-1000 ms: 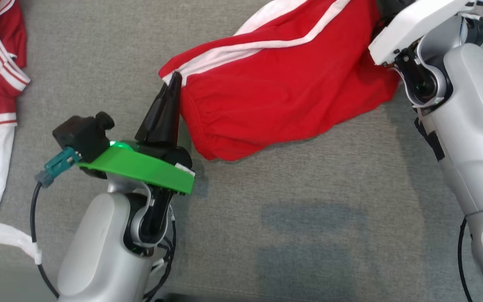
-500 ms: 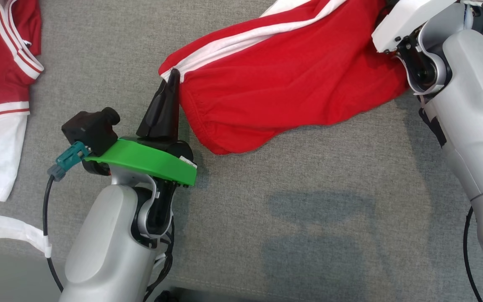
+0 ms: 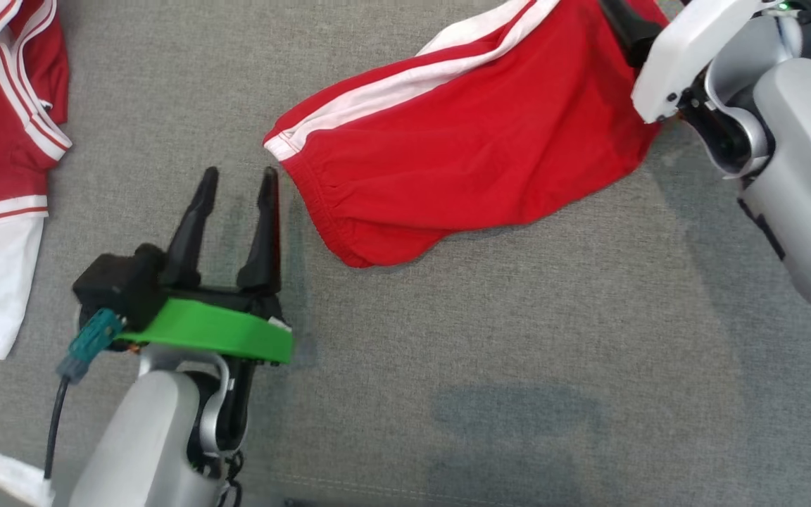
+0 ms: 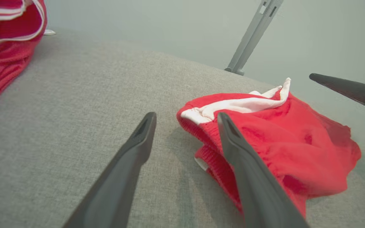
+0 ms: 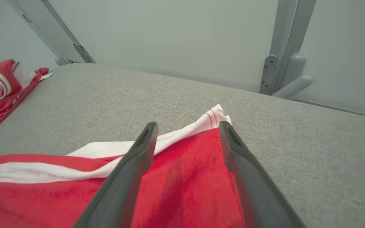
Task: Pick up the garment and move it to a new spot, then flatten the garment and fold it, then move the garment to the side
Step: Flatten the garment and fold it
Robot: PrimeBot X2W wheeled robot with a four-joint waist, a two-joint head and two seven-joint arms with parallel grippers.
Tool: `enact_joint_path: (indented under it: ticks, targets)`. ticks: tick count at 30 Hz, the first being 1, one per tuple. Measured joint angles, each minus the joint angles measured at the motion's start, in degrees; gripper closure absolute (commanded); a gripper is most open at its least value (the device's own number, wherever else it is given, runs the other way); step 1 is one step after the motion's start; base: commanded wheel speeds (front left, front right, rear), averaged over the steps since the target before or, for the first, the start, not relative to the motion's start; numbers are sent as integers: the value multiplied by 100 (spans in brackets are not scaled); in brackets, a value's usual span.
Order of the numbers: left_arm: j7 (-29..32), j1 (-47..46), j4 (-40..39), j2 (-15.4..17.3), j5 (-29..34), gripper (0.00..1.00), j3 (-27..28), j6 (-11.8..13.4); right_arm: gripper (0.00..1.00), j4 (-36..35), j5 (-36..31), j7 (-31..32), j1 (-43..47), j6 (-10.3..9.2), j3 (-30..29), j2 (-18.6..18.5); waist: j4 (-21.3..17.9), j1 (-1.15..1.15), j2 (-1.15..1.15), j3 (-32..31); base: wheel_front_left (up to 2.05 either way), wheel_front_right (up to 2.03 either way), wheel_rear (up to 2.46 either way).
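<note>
Left wrist view looks along the left hand (image 4: 187,115), whose two dark fingers stand spread with nothing between them but grey cloth-covered tabletop (image 4: 74,104); the right-side finger lies just beside the elastic waistband of the garment (image 4: 274,139), and I cannot tell whether it brushes it. A second ago these fingers were pressed together on that waistband corner, so the left hand has let go and drawn back toward the robot. The right hand (image 5: 188,124) has done the same at the other end. Its fingers are now parted over the hemmed leg corner, where white stripe meets red, and the left wrist view shows one of them held in the air clear of the cloth. Freed at both ends, the garment, a pair of red shorts with a white side stripe, lies stretched across the upper middle of the tabletop in the head view, with the waistband toward the left hand and the hem toward the right. It rests well apart from a second red-and-white garment (image 3: 4,105) heaped at the left edge. To my eye the carry to a new spot is finished and the pull has taken out most of the slack. The waistband end still bunches and the near edge curls under, so smoothing probably comes before any fold.
</note>
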Motion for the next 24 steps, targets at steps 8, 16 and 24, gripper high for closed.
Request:
enact_joint_path:
  ticks: [8,16,24]
  targets:
    - [-302,486,-647,141,599,0,-68,488,0,20,-197,738,12,0,169,-492,18,0,0,-6,0,0,0]
    - [-487,552,-413,-126,746,0,-212,367,0,332,-391,1074,76,-1,209,-538,325,0,0,143,0,0,0]
    - [-510,714,-145,-256,765,0,-220,199,100,385,-197,1426,204,-1,326,-554,332,0,0,-35,0,0,0]
